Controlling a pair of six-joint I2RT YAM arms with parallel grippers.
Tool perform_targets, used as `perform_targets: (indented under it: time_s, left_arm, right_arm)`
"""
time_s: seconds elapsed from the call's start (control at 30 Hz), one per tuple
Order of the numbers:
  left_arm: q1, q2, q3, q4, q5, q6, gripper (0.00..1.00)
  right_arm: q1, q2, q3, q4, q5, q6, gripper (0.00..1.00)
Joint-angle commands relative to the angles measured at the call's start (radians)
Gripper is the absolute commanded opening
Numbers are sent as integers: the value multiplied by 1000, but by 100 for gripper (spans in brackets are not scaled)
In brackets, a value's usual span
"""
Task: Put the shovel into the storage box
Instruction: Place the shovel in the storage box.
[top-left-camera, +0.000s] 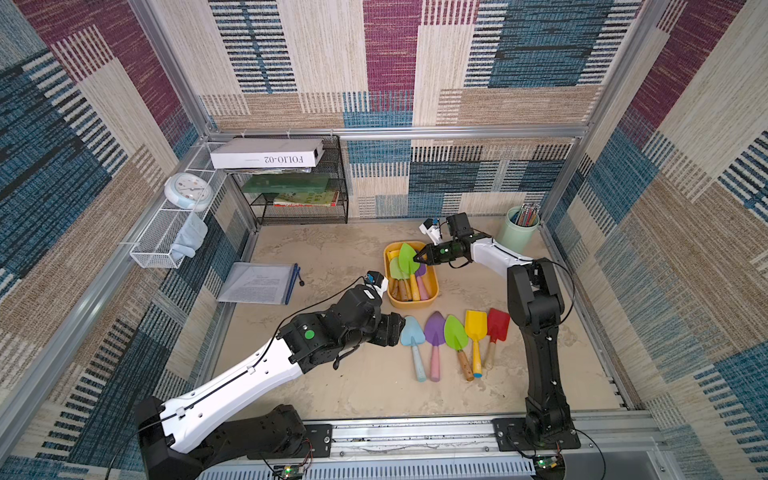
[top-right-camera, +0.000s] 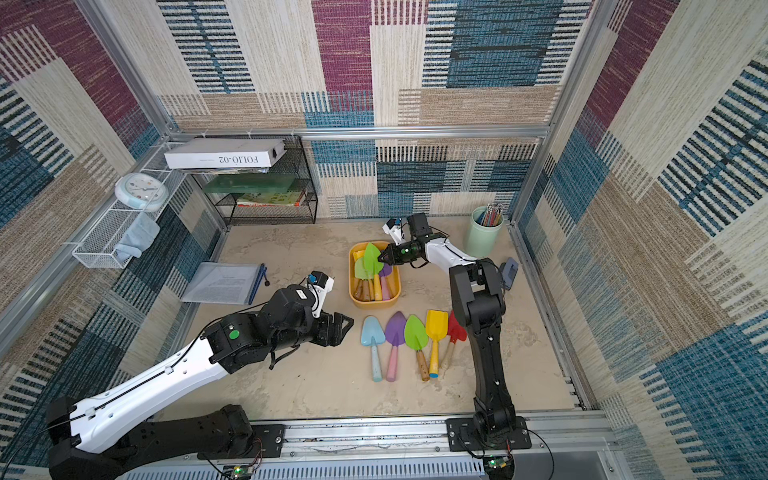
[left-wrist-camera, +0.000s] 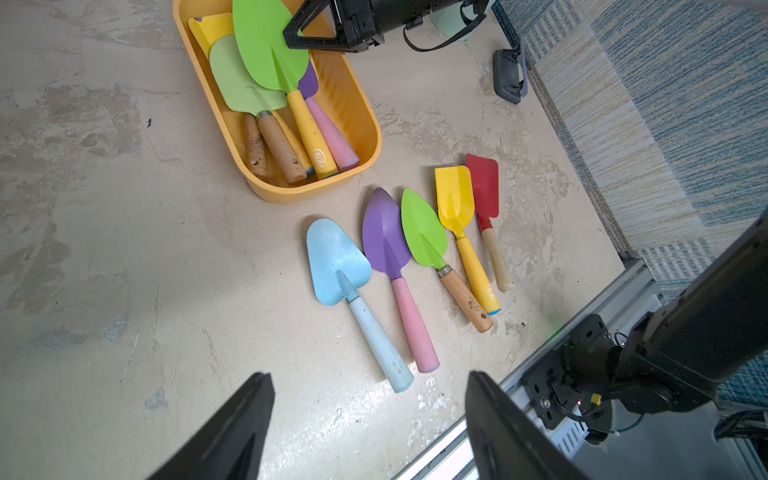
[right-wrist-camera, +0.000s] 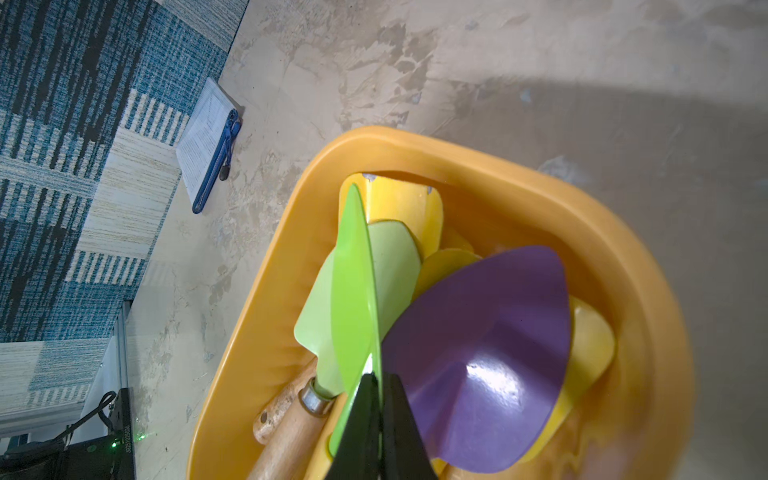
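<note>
1. Right now my right tool (top-left-camera: 417, 258) is clamped on the thin blade of the bright green shovel (left-wrist-camera: 266, 45). The right wrist view shows its tips pressed together on the blade's edge.
2. That shovel is already in the storage box (left-wrist-camera: 316, 189). Its yellow handle lies down among the other handles inside, and its blade is tipped up on edge beside a purple blade (right-wrist-camera: 478, 353).
3. My left tool (left-wrist-camera: 368, 376) stands apart and holds nothing. It hovers near the light blue shovel (left-wrist-camera: 338, 266), which is at the end of a row of five on the counter (left-wrist-camera: 124, 249).
4. I judge these shovels to be light and stiff. The blades look glossy, so a pinch on one could slip or let it swivel.
5. For the light blue one I would grip across the handle close to the neck, where it looks thicker and duller.
</note>
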Motion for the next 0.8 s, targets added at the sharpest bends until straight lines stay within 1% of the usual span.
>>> perform_targets:
  time_s: [0.0, 0.07, 0.27, 0.37, 0.53, 0.77]
  left_arm:
    - [1, 8, 2, 23, -4, 7, 77]
    - [1, 15, 2, 22, 0, 2, 77]
    - [1, 29, 0, 22, 10, -4, 77]
    - [1, 33, 2, 20, 11, -6, 77]
    - [0, 39, 2, 18, 13, -10, 77]
    - [1, 45, 2, 13, 17, -21, 77]
  right_arm:
    - [1, 6, -7, 25, 7, -6, 0]
    - [1, 9, -10, 23, 12, -6, 0]
    - [1, 16, -12, 14, 23, -5, 18]
    - [0, 14, -8, 7, 31, -6, 25]
    - [1, 3, -7, -9, 50, -11, 31]
    - [1, -55, -32, -33, 122, -14, 39]
